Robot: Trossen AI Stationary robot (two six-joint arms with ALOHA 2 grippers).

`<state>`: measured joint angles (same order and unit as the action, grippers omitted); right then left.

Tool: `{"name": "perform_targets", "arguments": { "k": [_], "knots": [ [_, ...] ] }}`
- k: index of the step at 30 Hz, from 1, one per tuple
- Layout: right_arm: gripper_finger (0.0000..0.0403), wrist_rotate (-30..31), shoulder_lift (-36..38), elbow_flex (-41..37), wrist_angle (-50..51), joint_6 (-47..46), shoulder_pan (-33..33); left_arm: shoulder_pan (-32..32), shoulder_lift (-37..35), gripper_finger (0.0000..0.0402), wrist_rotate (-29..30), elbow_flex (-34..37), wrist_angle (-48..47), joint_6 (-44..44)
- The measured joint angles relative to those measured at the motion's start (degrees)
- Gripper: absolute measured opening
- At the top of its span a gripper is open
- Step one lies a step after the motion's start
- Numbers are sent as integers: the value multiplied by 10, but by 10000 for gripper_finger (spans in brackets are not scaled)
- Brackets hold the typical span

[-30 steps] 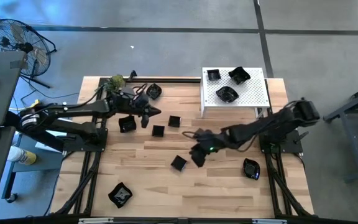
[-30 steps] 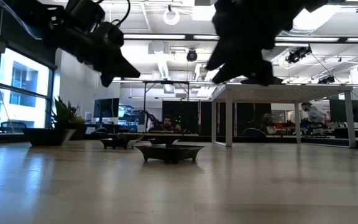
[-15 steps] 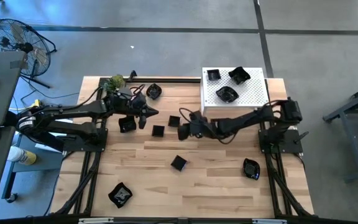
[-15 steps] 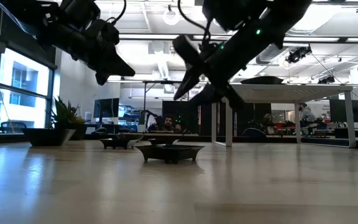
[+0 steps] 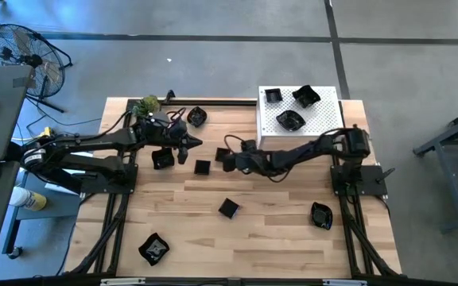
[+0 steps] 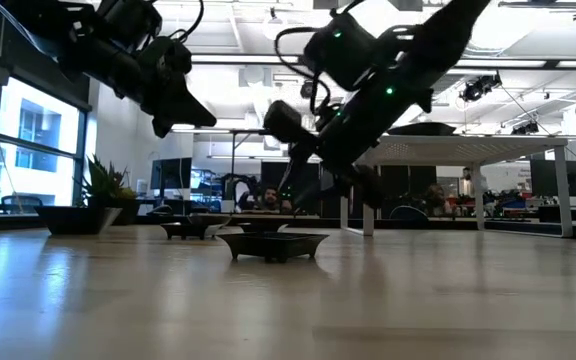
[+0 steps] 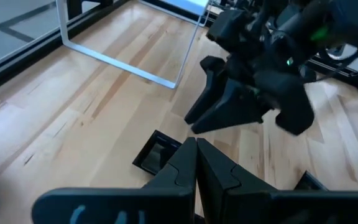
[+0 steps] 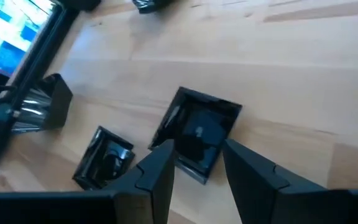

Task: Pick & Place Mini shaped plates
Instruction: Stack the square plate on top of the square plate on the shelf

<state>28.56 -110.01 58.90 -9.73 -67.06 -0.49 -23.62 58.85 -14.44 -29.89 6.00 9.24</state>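
A floor fan [image 5: 22,54] stands beyond the wooden worktop [image 5: 277,222]. A green leafy ball [image 5: 149,103] sits at its far edge. A white perforated stand [image 5: 323,121] rises nearby.

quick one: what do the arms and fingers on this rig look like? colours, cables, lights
Both arms are dark, near-black, jointed, with boxy housings and loose black cables looping off them. The right arm shows small green lights near its wrist. The left gripper tapers to a sharp wedge. Its fingers are matte black, angular, stepped on the inner edges. The right gripper has flat, blade-like black fingers.
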Motion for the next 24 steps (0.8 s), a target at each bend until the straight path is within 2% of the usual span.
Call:
{"name": "perform_targets", "arguments": {
  "k": [5,11,24],
  "knots": [
    [134,5,-34,59,64,-9,0,0,0,0,0,0,-1,0],
    [133,24,-57,103,183,-77,0,0,0,0,0,0,-2,0],
    [133,-12,-82,104,149,-89,-12,0,0,0,-1,0,-2,0]
  ]
}}
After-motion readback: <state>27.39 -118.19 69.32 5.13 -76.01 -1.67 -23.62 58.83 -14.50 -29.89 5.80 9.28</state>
